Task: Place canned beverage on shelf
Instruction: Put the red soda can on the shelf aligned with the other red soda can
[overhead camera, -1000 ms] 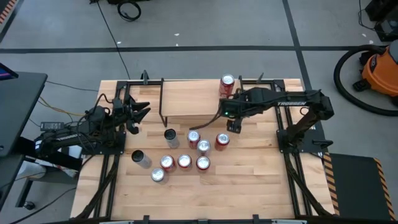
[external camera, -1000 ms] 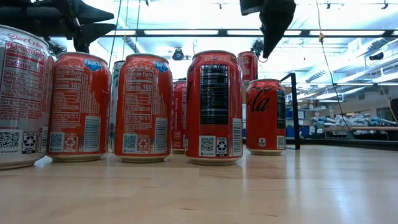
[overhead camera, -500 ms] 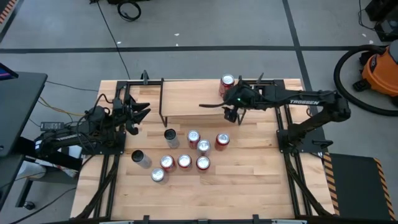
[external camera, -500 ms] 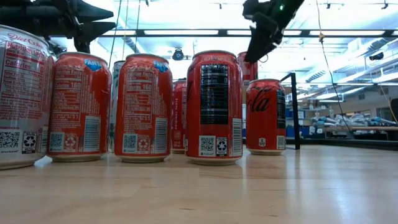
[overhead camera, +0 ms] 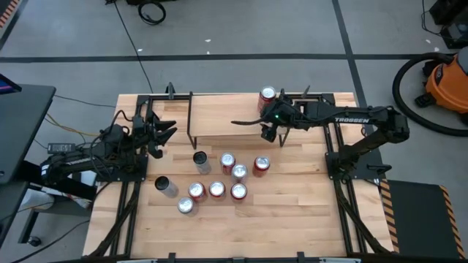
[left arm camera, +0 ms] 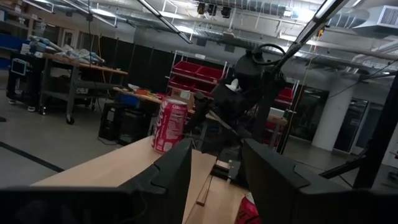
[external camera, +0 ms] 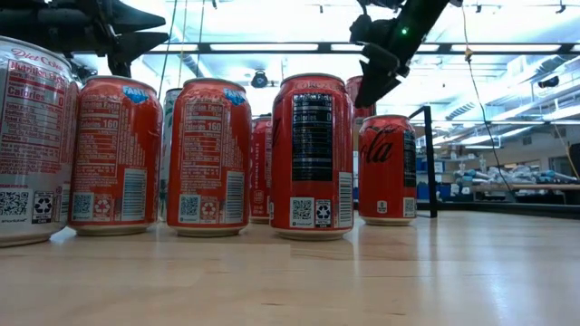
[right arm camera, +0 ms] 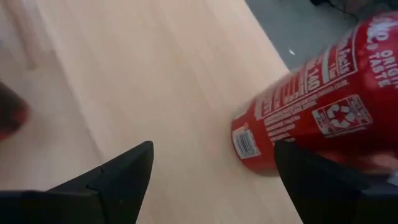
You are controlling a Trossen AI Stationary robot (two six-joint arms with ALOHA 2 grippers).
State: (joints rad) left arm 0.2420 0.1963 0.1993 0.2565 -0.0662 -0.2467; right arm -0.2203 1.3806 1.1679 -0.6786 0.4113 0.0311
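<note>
Hovering over shelf point(overhead camera: 219, 113) — right hand point(overhead camera: 245, 122), fingers apart.

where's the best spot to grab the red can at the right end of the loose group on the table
Grip that can around the middle of its round side wall, coming from above with the jaws straddling it. It stands upright and its right side is free; the nearest can sits on its left. The right gripper, open, hangs closest, above the shelf edge.

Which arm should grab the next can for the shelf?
Right. Its tool hangs open and empty over the shelf beside the placed can, with the floor cans just below. The left tool waits at the table's left edge.
</note>
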